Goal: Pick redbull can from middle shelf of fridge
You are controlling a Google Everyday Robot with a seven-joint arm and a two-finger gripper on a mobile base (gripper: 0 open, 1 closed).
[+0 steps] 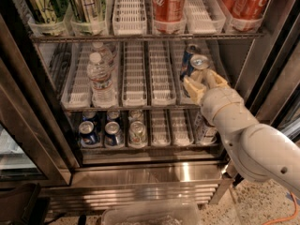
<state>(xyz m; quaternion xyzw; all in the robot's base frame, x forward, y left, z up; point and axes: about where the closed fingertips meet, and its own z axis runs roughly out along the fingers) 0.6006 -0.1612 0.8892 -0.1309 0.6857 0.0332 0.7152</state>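
Note:
The fridge stands open in front of me. On its middle shelf, in the right-hand lane, a slim blue-and-silver redbull can stands upright near the front, with a second like can just behind it. My gripper reaches in from the lower right on a cream-coloured arm. Its fingers stand apart on either side of the front can's lower body, which they partly hide. The gripper is open.
Two water bottles stand in the left lane of the middle shelf. Red Coca-Cola cans and green cans fill the shelf above. Short dark-blue cans sit below. Dark door frame is close on the right. A clear bin lies on the floor.

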